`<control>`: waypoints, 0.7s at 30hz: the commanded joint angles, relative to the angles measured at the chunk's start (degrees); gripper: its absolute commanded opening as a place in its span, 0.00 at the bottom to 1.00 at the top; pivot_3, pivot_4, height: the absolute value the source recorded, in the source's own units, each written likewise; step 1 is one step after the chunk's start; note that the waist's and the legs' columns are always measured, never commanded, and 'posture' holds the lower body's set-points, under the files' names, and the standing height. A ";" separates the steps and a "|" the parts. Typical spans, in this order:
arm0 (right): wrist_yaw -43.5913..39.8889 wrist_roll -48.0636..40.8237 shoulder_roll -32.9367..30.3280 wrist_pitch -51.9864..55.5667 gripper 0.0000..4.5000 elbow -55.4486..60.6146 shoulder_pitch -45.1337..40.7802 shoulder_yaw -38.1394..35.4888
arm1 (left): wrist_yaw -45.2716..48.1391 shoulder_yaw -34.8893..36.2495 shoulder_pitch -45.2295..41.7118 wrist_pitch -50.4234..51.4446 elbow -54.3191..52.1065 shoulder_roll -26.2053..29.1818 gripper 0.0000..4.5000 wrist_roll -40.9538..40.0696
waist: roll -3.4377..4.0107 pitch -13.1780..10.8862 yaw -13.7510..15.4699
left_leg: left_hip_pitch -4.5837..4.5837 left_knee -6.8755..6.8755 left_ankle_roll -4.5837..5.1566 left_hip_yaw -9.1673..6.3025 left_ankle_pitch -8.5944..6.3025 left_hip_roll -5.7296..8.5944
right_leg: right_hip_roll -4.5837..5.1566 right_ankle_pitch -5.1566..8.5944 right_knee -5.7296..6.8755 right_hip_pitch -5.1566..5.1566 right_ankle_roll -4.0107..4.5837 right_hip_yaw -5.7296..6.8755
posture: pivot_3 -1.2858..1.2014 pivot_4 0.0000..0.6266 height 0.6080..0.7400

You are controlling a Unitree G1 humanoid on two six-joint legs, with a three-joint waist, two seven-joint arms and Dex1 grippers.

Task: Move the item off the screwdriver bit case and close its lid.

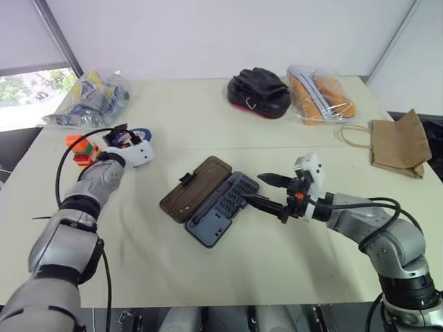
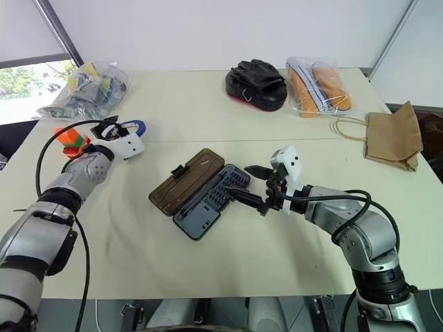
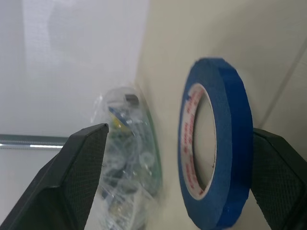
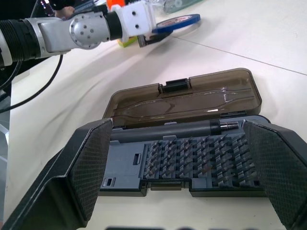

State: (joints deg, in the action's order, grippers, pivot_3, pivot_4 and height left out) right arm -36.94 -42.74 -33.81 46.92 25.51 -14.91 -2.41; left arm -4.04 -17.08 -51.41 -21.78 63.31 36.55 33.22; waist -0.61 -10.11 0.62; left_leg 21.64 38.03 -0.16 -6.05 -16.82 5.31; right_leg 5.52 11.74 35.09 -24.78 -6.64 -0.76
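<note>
Left wrist view shows the blue tape ring point(image 3: 216, 143) up off the table point(image 3: 192, 38) between the left gripper point(image 1: 127, 135)'s fingers point(image 3: 76, 177), which stand wide apart; the ring lies hard by one finger, though contact is hard to judge, and the other is well clear of it. The ring is thin, with a hollow centre and a white inner face printed in red. Beyond the jaws lies a clear bag of small parts point(image 1: 90, 97), and just beside the gripper an orange and green block stack point(image 1: 81, 149). To the right, in the middle of the table, the screwdriver bit case point(image 1: 220, 206) lies open: a grey-blue tray with rows of metal bits and a driver handle along the hinge, the smoky brown lid point(image 1: 196, 188) folded flat with its black latch tab outward. The right gripper point(image 1: 266, 192) hovers just beside the tray, jaws spread wide and holding nothing, the case framed between its fingers point(image 4: 86, 167). Farther back lie a black glove point(image 1: 258, 91), bagged orange shoes point(image 1: 320, 93) and a brown paper bag point(image 1: 399, 144).
</note>
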 commanded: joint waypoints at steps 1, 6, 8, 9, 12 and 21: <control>-0.43 -0.51 -0.91 -0.48 1.00 2.17 0.54 -1.64 | 13.73 5.92 3.94 -2.57 -13.16 1.76 0.99 -12.35 | 0.01 0.01 -0.01 | 0.03 0.01 0.00 0.00 0.00 0.00 | 0.01 0.00 0.00 -0.03 0.00 0.00 | 0.52 0.24 1.00; -0.52 -0.50 -1.91 -0.96 1.00 1.79 2.07 -3.30 | 40.53 14.54 18.20 25.76 -44.46 6.22 0.99 -34.38 | 0.04 0.02 -0.92 | 0.14 0.02 -0.01 0.06 0.00 0.00 | 0.05 0.00 0.06 -0.19 0.02 -0.12 | 0.52 0.24 1.00; -0.49 -0.29 -1.78 -1.28 1.00 1.33 2.14 -3.53 | 40.14 18.61 20.05 38.42 -51.42 7.01 0.99 -37.46 | 0.03 0.02 -1.47 | 0.32 0.03 -0.02 0.07 0.01 -0.04 | 0.01 -0.01 0.13 -0.40 0.04 -0.16 | 0.52 0.24 1.00; -0.55 -0.29 -1.50 -1.39 1.00 1.02 1.99 -3.54 | 37.73 20.27 19.56 41.79 -52.16 6.64 0.99 -37.42 | 0.03 0.01 -1.44 | 0.37 0.04 -0.04 0.06 0.02 -0.04 | 0.00 -0.01 0.22 -0.48 0.04 -0.16 | 0.52 0.24 1.00; -1.07 0.21 -1.12 -1.74 1.00 0.18 1.05 -2.76 | 34.72 23.53 18.43 48.88 -54.81 4.59 0.99 -39.50 | 0.03 0.02 -1.29 | 0.34 0.08 -0.11 -0.01 0.07 -0.05 | -0.07 -0.03 0.34 -0.48 0.06 -0.12 | 0.52 0.24 1.00; -3.33 -2.34 -4.25 0.36 1.00 -0.91 -2.76 -7.02 | 40.13 24.96 23.17 71.49 -70.13 3.14 0.99 -50.81 | 0.04 0.01 -1.63 | 0.06 0.10 -0.12 0.00 0.07 -0.03 | -0.07 -0.03 0.24 -0.16 0.06 -0.13 | 0.52 0.24 1.00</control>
State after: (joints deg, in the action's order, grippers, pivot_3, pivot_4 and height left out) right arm -39.58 -42.44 -36.80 46.62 23.01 -15.76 -5.64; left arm 34.87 7.03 -29.33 46.29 -3.09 38.39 -15.57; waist -0.57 -10.11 -1.00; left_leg 21.68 38.12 -0.27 -6.03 -16.75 5.27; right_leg 5.45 11.72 35.34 -24.96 -6.58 -0.92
